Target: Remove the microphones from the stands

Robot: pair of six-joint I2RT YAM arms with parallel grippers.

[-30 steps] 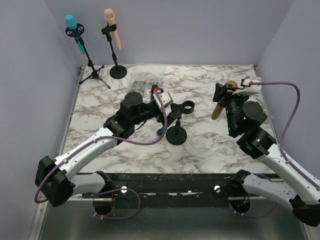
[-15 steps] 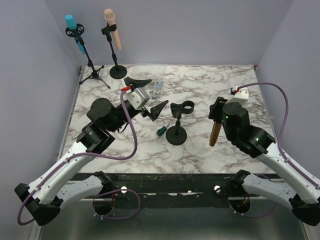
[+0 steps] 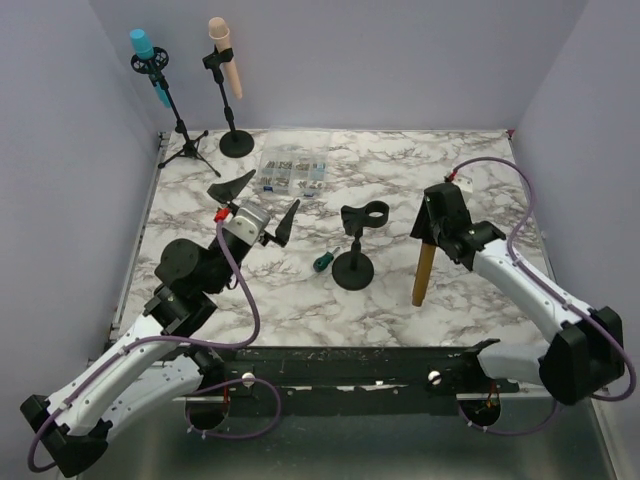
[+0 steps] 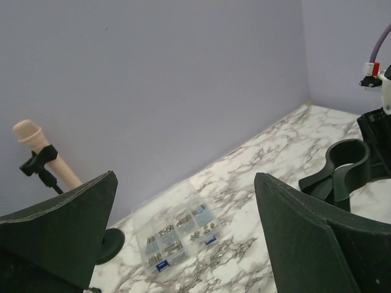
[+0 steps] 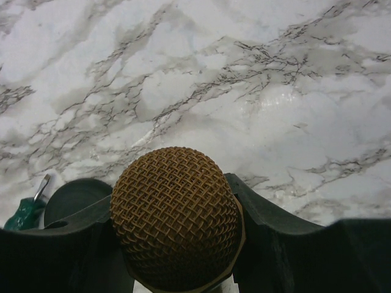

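Note:
The brown microphone (image 3: 424, 272) is out of the stand and hangs nearly upright, mesh head up, its lower end close to the table. My right gripper (image 3: 436, 226) is shut on it just below the head. In the right wrist view the mesh head (image 5: 176, 213) fills the space between the dark fingers (image 5: 278, 235). The black stand (image 3: 353, 268) sits mid-table to the left of the microphone, and its clip (image 3: 365, 214) holds nothing. My left gripper (image 3: 258, 205) hangs open left of the stand with nothing between its fingers (image 4: 308, 238).
At the back left, a blue microphone (image 3: 150, 62) sits on a tripod stand and a beige one (image 3: 226, 66) on a round-base stand. A clear parts box (image 3: 291, 170) lies behind the left gripper. A green screwdriver (image 3: 322, 262) lies by the stand's base.
The right gripper has brought the microphone lower, turning it upright. The left arm has drawn back from the stand toward the near left, staying open.

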